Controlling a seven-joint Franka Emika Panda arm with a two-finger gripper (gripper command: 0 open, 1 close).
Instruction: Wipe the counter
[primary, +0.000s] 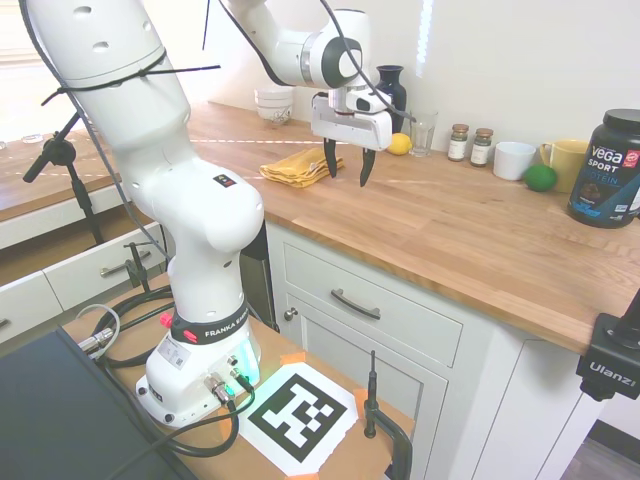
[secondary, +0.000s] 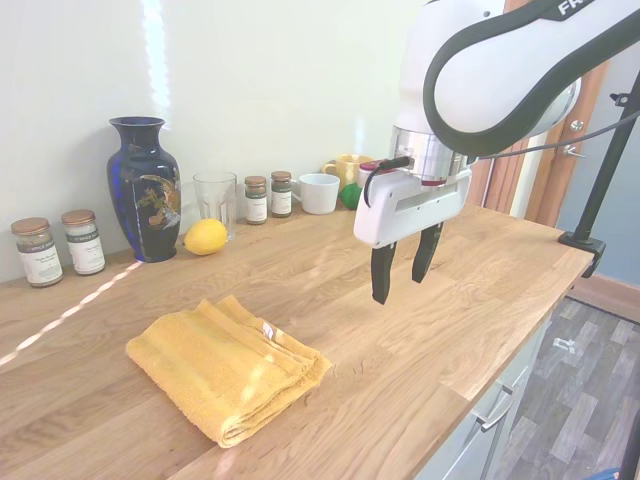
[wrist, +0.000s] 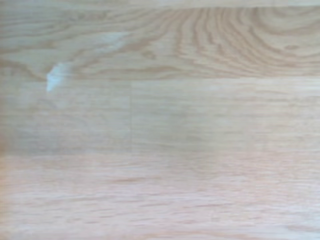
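- Folded yellow towel (secondary: 228, 372), soft terry, lies flat near front edge of bench (secondary: 420, 340)
- Bench: long warm-brown plank wood, visible grain, on white cabinets (primary: 400, 330) along a pale wall
- End effector (secondary: 400, 267) hangs above bare wood beside towel, fingers parted, holding nothing
- Glossy blue vase (secondary: 144, 187), lemon (secondary: 205, 237), clear glass (secondary: 215, 200) at wall

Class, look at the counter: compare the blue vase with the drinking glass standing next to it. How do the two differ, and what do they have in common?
The blue vase is opaque, dark and glossy with a gold pattern; the drinking glass is clear and plain. The vase is taller than the glass. The vase bulges at the shoulder and narrows at the neck, while the glass has nearly straight sides. Both stand upright on the wooden counter near the wall, with a lemon in front of them.
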